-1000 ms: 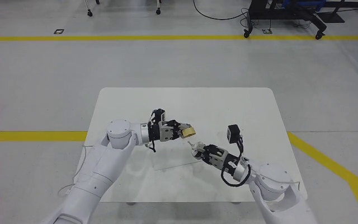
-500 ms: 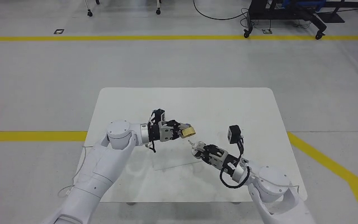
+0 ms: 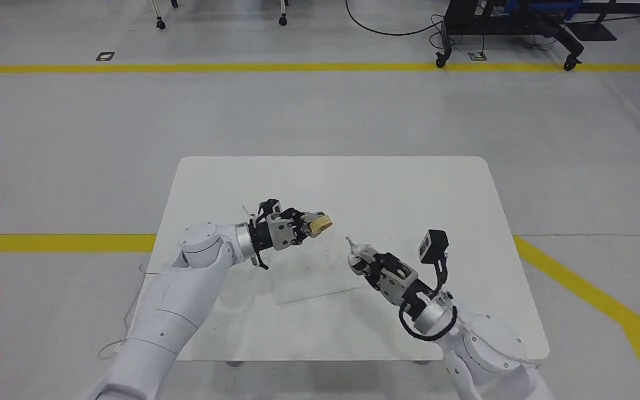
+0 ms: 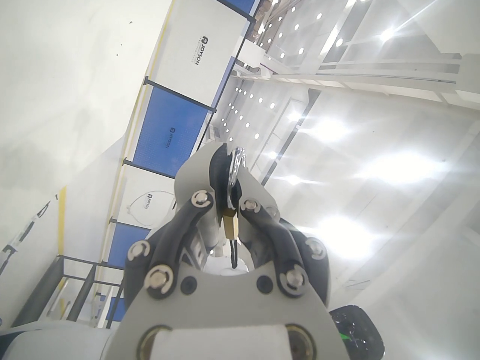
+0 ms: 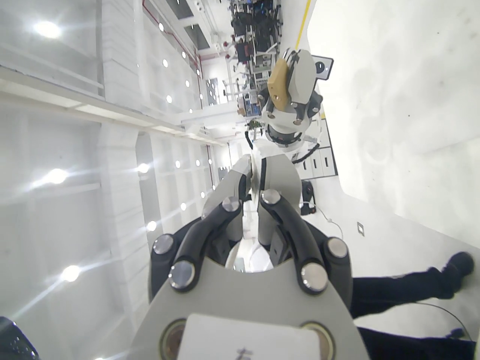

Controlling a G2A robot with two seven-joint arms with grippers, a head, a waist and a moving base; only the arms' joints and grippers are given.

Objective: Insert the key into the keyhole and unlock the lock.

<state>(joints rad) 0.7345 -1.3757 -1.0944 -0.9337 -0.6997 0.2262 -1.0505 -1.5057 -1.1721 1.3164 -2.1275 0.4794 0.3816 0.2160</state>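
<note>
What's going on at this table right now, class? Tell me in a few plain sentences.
The left gripper holds a brass padlock in the air above the white table. The right gripper is closed on what looks like a small key, which pokes out toward the padlock. There is a clear gap between the two, so the key is not yet inserted.

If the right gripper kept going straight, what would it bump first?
Probably the lock in the left gripper; the right gripper and its key aim there, though depth is unclear.
</note>
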